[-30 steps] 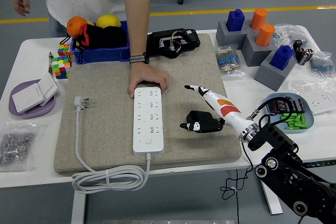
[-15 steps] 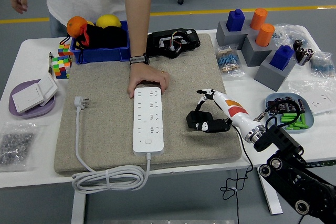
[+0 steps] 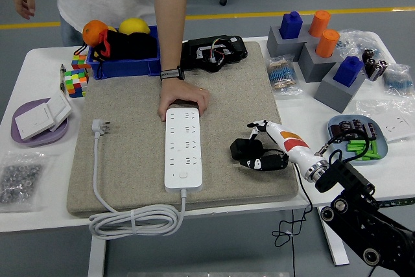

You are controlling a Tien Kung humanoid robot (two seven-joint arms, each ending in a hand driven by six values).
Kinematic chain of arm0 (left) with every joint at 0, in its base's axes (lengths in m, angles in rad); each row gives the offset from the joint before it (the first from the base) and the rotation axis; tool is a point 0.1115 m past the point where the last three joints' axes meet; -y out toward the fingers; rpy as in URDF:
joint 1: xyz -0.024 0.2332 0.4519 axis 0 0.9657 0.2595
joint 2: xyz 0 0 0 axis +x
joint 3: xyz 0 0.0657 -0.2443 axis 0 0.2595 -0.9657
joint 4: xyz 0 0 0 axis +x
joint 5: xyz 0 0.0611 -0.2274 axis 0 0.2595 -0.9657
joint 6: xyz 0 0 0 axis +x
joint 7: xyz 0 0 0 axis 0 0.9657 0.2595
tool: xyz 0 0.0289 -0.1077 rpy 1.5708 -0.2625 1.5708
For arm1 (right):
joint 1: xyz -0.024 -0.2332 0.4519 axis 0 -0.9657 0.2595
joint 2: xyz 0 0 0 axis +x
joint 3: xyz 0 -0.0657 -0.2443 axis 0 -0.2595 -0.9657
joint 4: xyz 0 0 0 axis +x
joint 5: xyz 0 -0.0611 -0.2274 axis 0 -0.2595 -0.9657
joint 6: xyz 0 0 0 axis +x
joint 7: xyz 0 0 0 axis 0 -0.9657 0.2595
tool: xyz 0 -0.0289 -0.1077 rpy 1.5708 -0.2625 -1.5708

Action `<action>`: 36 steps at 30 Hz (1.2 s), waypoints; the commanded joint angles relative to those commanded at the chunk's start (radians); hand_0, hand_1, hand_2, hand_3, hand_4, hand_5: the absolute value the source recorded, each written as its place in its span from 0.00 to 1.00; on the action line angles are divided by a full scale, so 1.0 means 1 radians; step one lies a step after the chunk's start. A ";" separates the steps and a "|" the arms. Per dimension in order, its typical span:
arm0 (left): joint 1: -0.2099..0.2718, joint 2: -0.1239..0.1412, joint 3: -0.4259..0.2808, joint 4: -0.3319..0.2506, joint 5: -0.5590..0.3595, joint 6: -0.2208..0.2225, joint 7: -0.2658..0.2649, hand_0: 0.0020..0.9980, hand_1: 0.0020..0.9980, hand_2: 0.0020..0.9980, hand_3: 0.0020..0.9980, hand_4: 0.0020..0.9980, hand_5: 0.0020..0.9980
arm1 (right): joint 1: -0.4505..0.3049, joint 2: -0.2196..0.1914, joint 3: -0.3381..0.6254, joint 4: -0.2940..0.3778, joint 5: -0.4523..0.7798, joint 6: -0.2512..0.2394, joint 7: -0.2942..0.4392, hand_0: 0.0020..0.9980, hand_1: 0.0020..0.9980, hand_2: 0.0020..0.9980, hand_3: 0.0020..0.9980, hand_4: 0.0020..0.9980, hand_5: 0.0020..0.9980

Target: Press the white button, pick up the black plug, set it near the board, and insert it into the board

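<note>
The right hand [image 3: 262, 150] reaches in from the lower right over the grey mat [image 3: 130, 128] that covers the middle of the white surface [image 3: 39, 63]. Its fingers [image 3: 256, 126] curl around the black plug [image 3: 245, 149], which sits low over the mat just to the right of the white power strip [image 3: 182, 148], near it but apart from it. The white and orange forearm runs back from the hand to the black arm joints at the lower right corner.

The power strip lies lengthwise on the mat, its small button [image 3: 183, 174] at the near end. Its white cable [image 3: 133, 218] loops along the mat's front edge and runs up the left side to a white plug [image 3: 99, 126] lying on the mat.

A person stands at the far side and presses 1 hand [image 3: 184, 100] flat on the far end of the power strip, a dark watch at the wrist.

A blue bin [image 3: 123, 63] with fruit stands at the mat's far left corner, and a purple plate [image 3: 32, 135] with white switches lies at the left.
</note>
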 joint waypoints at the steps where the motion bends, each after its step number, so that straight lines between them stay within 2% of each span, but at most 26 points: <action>1: 0.000 0.000 0.003 0.000 -0.002 -0.001 0.000 0.83 0.79 0.75 0.79 0.58 0.48 | 0.000 0.000 0.001 -0.004 0.001 0.000 0.001 0.78 0.81 0.77 0.46 0.98 0.21; 13: -0.002 0.001 0.004 0.000 -0.002 -0.001 0.001 0.83 0.79 0.75 0.79 0.57 0.48 | 0.002 0.000 -0.023 -0.013 0.025 -0.025 0.043 0.77 0.79 0.76 0.46 0.97 0.20; 14: -0.002 0.001 0.004 0.000 -0.003 -0.001 0.001 0.83 0.79 0.75 0.79 0.57 0.48 | 0.003 0.000 -0.027 -0.014 0.029 -0.029 0.051 0.64 0.69 0.68 0.46 0.94 0.17; 19: -0.001 0.002 0.003 0.000 -0.001 -0.002 0.001 0.83 0.79 0.75 0.79 0.57 0.48 | 0.004 0.000 -0.039 -0.017 0.034 -0.039 0.073 0.64 0.69 0.68 0.46 0.94 0.17; 20: -0.001 0.002 0.003 0.000 0.000 -0.002 0.001 0.82 0.79 0.75 0.79 0.58 0.48 | 0.005 -0.001 -0.040 -0.017 0.034 -0.041 0.075 0.49 0.57 0.57 0.45 0.90 0.08; 25: 0.000 0.003 0.003 0.000 0.001 -0.002 0.002 0.82 0.79 0.75 0.79 0.58 0.48 | 0.007 -0.001 -0.042 -0.023 0.028 -0.046 0.079 0.49 0.57 0.57 0.45 0.90 0.08; 26: 0.000 0.003 0.002 0.000 0.002 -0.002 0.002 0.83 0.79 0.75 0.79 0.58 0.48 | 0.008 -0.002 -0.042 -0.024 0.026 -0.048 0.078 0.36 0.46 0.46 0.48 0.86 0.00; 31: 0.001 0.003 0.001 0.000 0.004 -0.003 0.002 0.83 0.79 0.75 0.79 0.58 0.48 | 0.009 -0.002 -0.040 -0.032 0.013 -0.052 0.073 0.36 0.46 0.46 0.48 0.86 0.00; 32: 0.001 0.003 0.001 0.000 0.004 -0.003 0.002 0.83 0.79 0.75 0.79 0.58 0.48 | 0.009 -0.002 -0.040 -0.034 0.011 -0.050 0.072 0.31 0.39 0.40 0.49 0.83 0.00; 36: 0.002 0.002 0.001 0.000 0.003 -0.002 0.002 0.83 0.79 0.75 0.79 0.58 0.48 | 0.009 -0.003 -0.037 -0.030 0.015 -0.049 0.076 0.31 0.39 0.40 0.49 0.83 0.00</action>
